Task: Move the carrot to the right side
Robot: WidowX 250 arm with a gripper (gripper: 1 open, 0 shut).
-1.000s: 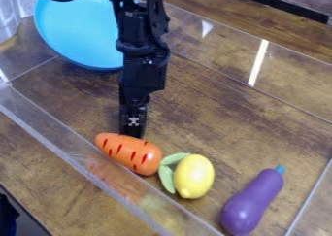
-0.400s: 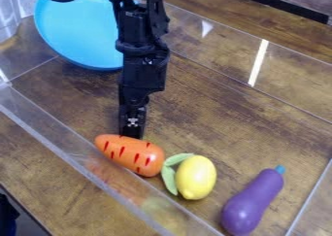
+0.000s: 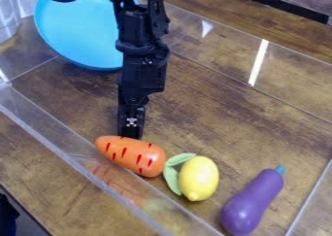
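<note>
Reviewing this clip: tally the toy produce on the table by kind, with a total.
Orange-red plastic carrot with dark red dashes: 1
Yellow plastic lemon with green leaves: 1
Purple plastic eggplant with a blue-green stem tip: 1
Total: 3
</note>
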